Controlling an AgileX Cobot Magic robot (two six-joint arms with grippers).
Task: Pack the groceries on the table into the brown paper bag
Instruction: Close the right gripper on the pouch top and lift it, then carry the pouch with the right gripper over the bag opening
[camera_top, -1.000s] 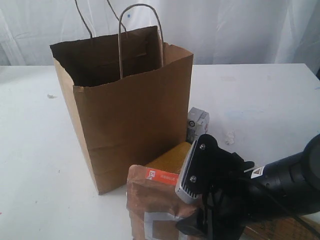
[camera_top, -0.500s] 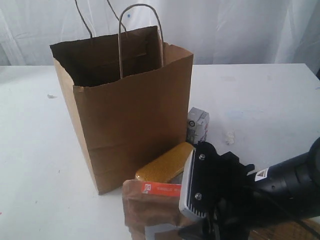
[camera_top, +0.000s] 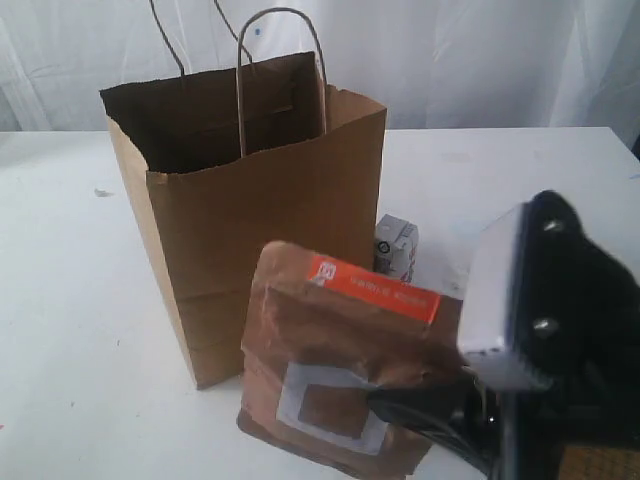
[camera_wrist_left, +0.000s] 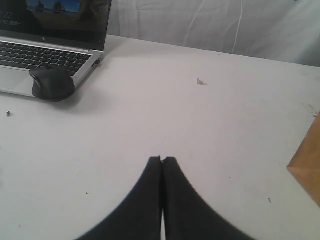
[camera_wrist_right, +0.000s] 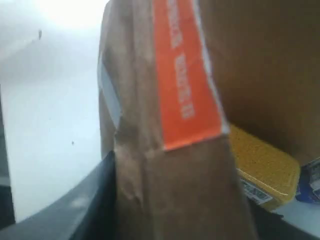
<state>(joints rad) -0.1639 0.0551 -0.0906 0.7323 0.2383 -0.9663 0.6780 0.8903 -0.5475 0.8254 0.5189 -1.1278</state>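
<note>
Exterior: we see right gripper (camera_top: 440, 410) grasping one brown pouch with orange label (camera_top: 335, 370) in front of one brown paper bag (camera_top: 250, 210) on bench (camera_top: 70, 300). Only right wrist shows one yellow-grain bottle (camera_wrist_right: 262, 167); only left wrist, clenched left gripper (camera_wrist_left: 162, 160), one laptop (camera_wrist_left: 50, 45).

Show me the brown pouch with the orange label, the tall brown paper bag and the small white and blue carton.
brown pouch with orange label (camera_top: 330, 345), exterior view, on its front face.
tall brown paper bag (camera_top: 260, 230), exterior view, on its front wall.
small white-blue carton (camera_top: 397, 248), exterior view, on its side panel.
</note>
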